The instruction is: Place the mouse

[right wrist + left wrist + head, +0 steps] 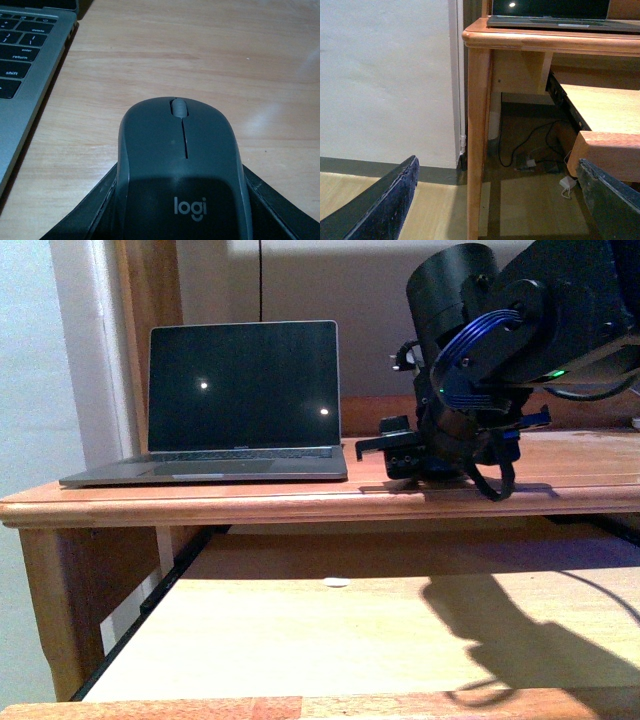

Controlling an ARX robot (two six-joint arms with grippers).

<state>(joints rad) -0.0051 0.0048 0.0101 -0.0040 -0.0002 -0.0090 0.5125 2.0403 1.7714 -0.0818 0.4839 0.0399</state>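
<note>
The left jaws gape wide before a wooden desk leg [476, 150].

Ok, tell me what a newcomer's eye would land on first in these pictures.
First, the dark grey mouse with its logi mark fills the right wrist view, gripped between the jaws of the right arm at the wooden desk top, beside the keyboard of the laptop. In the front view the open laptop, screen dark, stands on the desk's left part, with the bulky black right arm low at the desk right beside it.
</note>
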